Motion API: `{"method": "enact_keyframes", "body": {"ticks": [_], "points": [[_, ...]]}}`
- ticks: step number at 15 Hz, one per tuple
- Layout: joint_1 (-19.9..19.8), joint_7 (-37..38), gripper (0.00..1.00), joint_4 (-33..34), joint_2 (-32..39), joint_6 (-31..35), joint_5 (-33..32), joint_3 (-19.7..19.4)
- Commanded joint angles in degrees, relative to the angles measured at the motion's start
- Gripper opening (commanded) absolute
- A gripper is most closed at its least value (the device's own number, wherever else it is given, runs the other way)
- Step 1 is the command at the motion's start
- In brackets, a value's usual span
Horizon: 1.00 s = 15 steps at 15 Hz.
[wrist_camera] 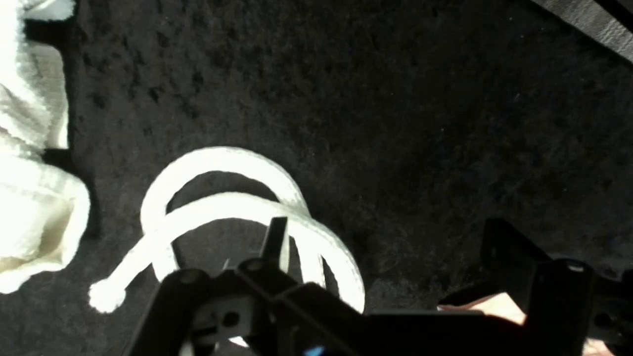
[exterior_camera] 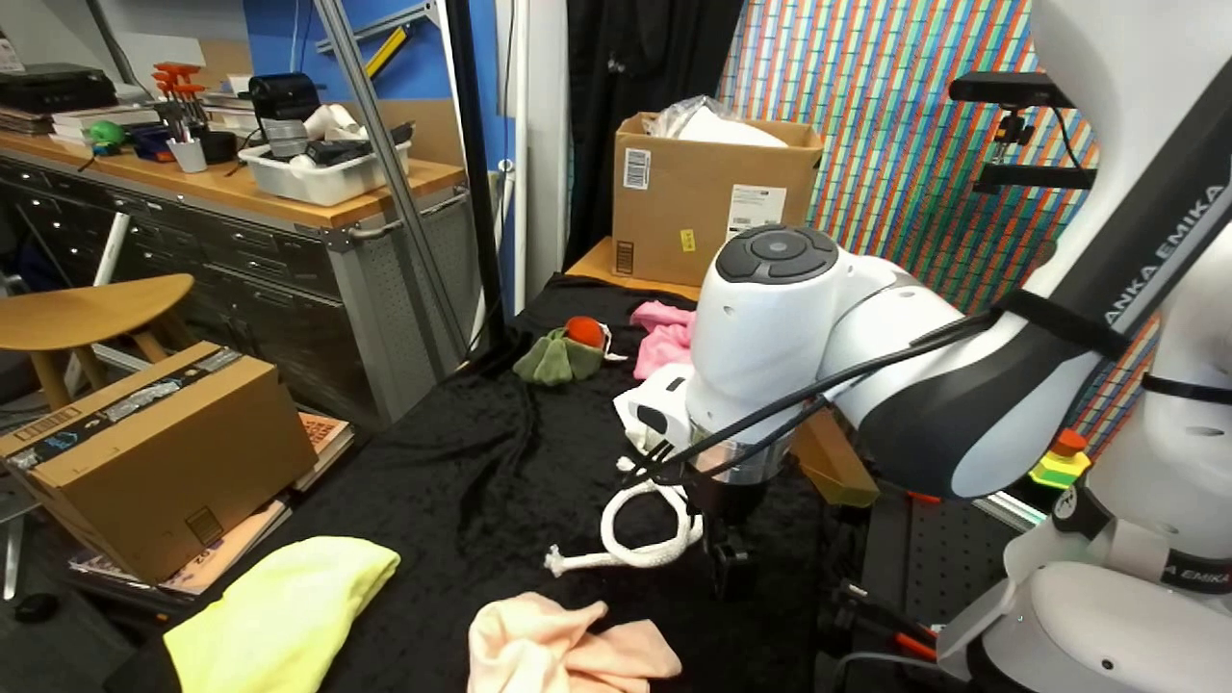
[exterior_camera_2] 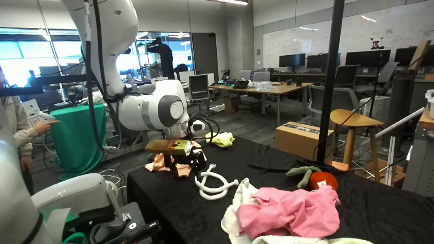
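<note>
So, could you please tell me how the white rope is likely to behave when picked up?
The white rope will probably sag and flex, since it lies in loose curves. Its smooth, rounded bends suggest it may keep a little springiness rather than hang fully limp. Lying on the black cloth and crossing over itself, it seems unlikely to roll.

Rope (wrist_camera: 232,204) looks braided, matt, finely ribbed. Black table cover (exterior_camera: 433,500) is velvety cloth, rumpled. White cloth (wrist_camera: 29,198) shows rough, fuzzy pile. Pink cloth (exterior_camera_2: 291,213) and peach cloth (exterior_camera: 558,645) are matt, smoother fabric. Gripper (wrist_camera: 385,230): mostly matt black; metal or plastic, cannot tell. Arm (exterior_camera: 760,337) is smooth, white, slightly glossy. Tall box (exterior_camera: 703,212) is matt cardboard with paper labels (exterior_camera: 757,207). Stool seat (exterior_camera_2: 356,117) is smooth wood with slight sheen.
</note>
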Motion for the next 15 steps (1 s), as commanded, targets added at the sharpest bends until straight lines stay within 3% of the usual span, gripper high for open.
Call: {"method": "enact_keyframes", "body": {"ticks": [1,5,15], "points": [[0.66,5.64,1.00,1.79,1.07,1.83,-7.07,-0.87],[0.77,10.62,1.00,2.76,2.18,2.97,-12.80,-0.77],[1.62,16.13,1.00,6.15,7.10,4.34,-19.57,-1.10]]}}
